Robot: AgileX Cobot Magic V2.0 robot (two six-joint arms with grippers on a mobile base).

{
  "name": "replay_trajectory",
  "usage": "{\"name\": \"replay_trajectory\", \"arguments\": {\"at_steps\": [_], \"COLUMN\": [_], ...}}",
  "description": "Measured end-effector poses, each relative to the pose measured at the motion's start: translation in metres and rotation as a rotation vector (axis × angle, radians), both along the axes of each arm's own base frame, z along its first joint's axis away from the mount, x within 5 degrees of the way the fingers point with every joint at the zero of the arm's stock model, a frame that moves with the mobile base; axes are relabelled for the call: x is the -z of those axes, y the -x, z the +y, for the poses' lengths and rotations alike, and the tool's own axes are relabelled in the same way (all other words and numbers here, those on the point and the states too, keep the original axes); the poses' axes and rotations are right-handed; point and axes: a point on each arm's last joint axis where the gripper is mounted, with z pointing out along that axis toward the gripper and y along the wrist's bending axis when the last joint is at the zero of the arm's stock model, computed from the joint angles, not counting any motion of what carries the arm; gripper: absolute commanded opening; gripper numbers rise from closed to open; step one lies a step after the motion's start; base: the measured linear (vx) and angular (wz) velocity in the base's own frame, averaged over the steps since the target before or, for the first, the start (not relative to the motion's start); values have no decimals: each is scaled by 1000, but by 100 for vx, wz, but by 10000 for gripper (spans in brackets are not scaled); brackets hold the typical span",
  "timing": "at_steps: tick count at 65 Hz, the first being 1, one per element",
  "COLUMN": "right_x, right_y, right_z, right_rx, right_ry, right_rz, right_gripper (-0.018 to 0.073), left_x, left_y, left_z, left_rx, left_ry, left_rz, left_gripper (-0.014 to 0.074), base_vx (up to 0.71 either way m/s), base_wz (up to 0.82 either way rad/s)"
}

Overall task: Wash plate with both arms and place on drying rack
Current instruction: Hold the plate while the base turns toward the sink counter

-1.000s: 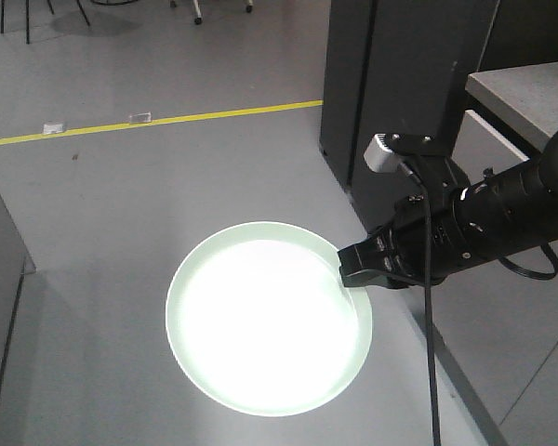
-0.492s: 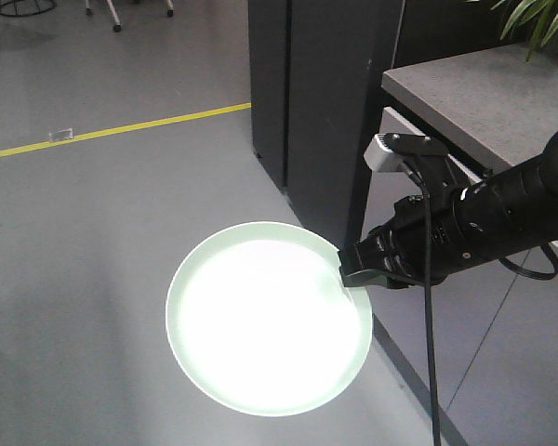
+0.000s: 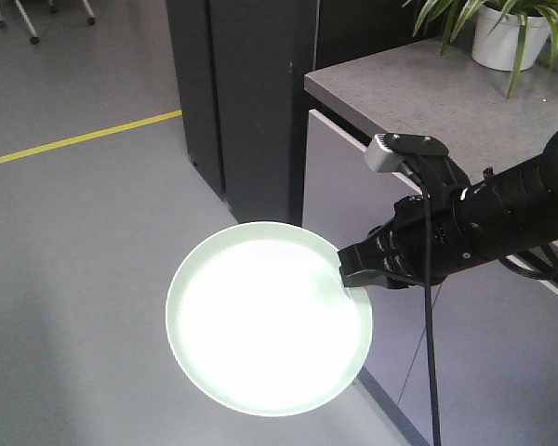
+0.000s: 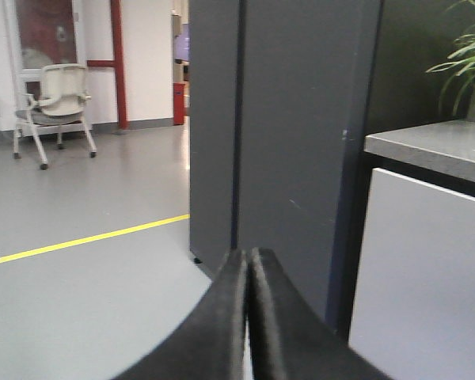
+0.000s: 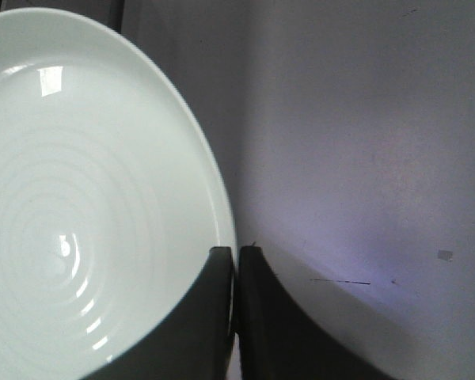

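Observation:
The pale mint-green plate (image 3: 268, 321) hangs tilted above the grey floor, glaring white under the light. My right gripper (image 3: 346, 275) is shut on its right rim, with the black arm reaching in from the right. In the right wrist view the plate (image 5: 79, 198) fills the left side, and the right gripper (image 5: 235, 257) pinches its edge between both fingers. In the left wrist view the left gripper (image 4: 248, 257) is shut with nothing in it, facing a dark cabinet. The left arm does not show in the front view. The drying rack is out of view.
A tall dark cabinet (image 3: 242, 93) stands just behind the plate. To its right is a grey counter (image 3: 418, 84) with a white front, carrying a potted plant (image 3: 502, 32). A yellow line (image 3: 84, 139) crosses the floor. An office chair (image 4: 55, 103) stands far off.
The whole background has slid left: the cabinet moved left and the counter and plant came further into view. The plate and right gripper keep the same place in the frame.

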Motion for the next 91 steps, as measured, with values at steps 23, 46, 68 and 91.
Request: {"name": "replay_trajectory", "arguments": {"at_steps": [23, 46, 68, 91], "right_x": [0, 0, 0, 0], "right_y": [0, 0, 0, 0], "right_z": [0, 0, 0, 0], "right_rx": [0, 0, 0, 0], "right_ry": [0, 0, 0, 0], "right_rz": [0, 0, 0, 0], "right_gripper": [-1, -1, -1, -1], "left_x": [0, 0, 0, 0], "left_y": [0, 0, 0, 0], "left_z": [0, 0, 0, 0], "left_rx": [0, 0, 0, 0], "left_ry": [0, 0, 0, 0], "left_rz": [0, 0, 0, 0], "left_gripper": [-7, -7, -7, -7], "base_vx": [8, 8, 8, 9], "base_wz": [-33, -30, -31, -35]}}
